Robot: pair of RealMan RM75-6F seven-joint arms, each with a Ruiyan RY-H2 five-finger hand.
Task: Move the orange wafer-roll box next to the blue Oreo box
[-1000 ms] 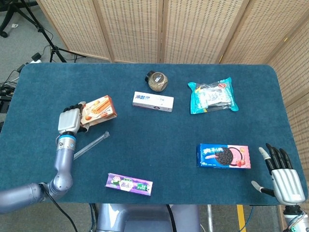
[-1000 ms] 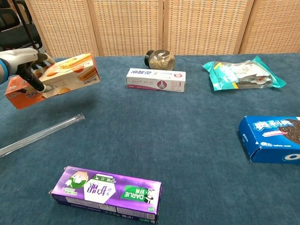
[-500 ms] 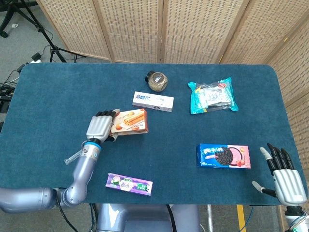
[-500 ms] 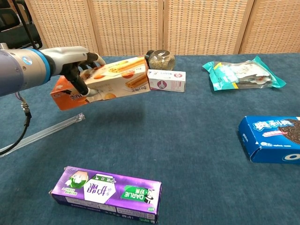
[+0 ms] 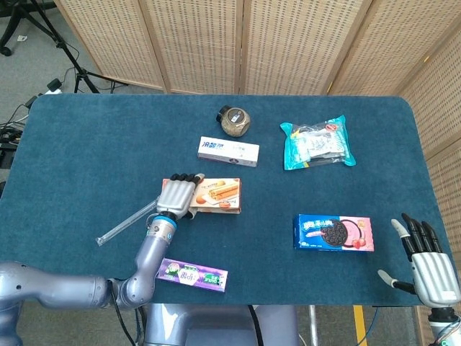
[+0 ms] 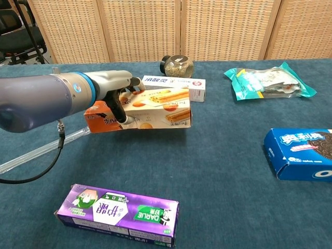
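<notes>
Left hand [image 5: 176, 197], pale grey metal with dark fingers, is wrapped around one end of the orange wafer-roll box [image 5: 215, 195]; chest view shows the box [image 6: 150, 111] held clear of the cloth, long axis roughly level. Box is a slim cardboard rectangle, glossy, printed with wafer rolls.

Blue Oreo box [image 5: 333, 232] lies flat toward the table's right, well apart from the held box; blue with a pink end, cookie print on the lid.

Right hand [image 5: 431, 265] sits off the table's near right corner, fingers spread, holding nothing.

Table [image 5: 86, 144] is covered in dark teal, short-pile fabric.

Other items: white toothpaste carton [image 5: 228, 151], just behind the held box; small round glass jar [image 5: 233, 121] with dark lid and grainy contents; crinkly teal plastic snack bag [image 5: 316, 143]; purple Darlie toothpaste box [image 5: 193, 274] at the near edge; clear plastic tube [image 5: 127, 222] lying diagonally beside the left forearm.
</notes>
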